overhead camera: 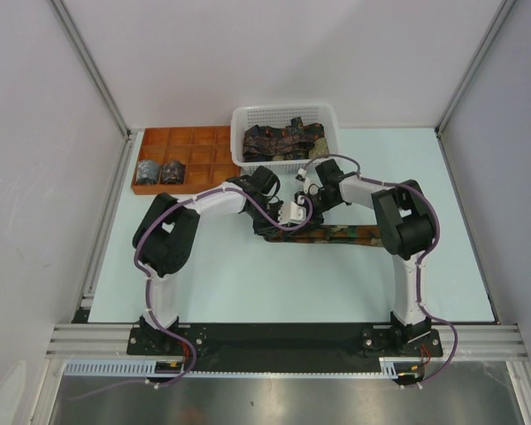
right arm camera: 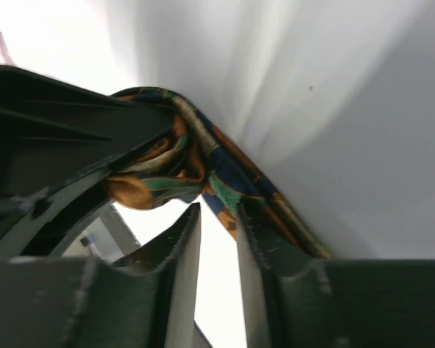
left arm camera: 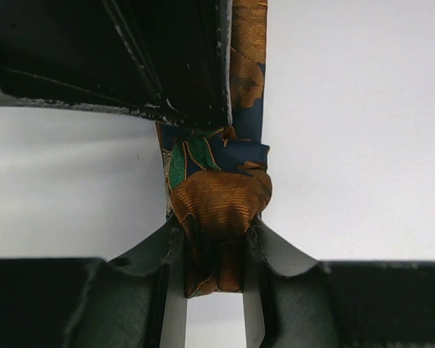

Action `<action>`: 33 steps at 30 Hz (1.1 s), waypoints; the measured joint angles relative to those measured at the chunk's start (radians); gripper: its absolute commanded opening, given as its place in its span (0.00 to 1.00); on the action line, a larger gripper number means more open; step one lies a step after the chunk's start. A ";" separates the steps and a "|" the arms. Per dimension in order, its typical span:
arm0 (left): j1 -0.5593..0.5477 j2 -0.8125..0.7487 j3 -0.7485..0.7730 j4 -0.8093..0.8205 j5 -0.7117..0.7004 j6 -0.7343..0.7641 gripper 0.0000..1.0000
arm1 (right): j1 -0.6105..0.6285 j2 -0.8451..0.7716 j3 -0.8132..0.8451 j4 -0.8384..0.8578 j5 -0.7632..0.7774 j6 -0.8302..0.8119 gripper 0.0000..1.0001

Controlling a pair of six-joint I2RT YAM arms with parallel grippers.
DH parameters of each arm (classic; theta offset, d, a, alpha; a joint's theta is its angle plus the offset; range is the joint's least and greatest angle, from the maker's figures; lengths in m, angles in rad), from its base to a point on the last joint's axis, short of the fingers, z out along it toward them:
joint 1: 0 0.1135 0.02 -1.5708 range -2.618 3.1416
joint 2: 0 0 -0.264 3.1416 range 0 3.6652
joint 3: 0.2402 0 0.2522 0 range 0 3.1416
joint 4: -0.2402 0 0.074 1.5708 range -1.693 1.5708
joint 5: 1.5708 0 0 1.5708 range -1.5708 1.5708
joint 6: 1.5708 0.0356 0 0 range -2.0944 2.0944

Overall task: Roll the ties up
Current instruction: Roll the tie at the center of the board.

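Dark patterned fabric necktie, orange, green and gold motifs: stretched on the pale table, one end rolled. Left gripper: pinching the rolled end. Right gripper: fingers narrowly apart at the tie's fold; grip cannot be told.

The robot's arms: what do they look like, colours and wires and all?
Both the left arm and right arm have white tube segments and bulky black joints, with purple cables looped along them. The left claw and right claw each have two dark fingers.
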 measured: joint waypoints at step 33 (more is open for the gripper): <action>0.008 -0.004 0.000 0.007 0.002 -0.051 0.82 | 0.004 -0.021 -0.057 0.162 -0.114 0.149 0.00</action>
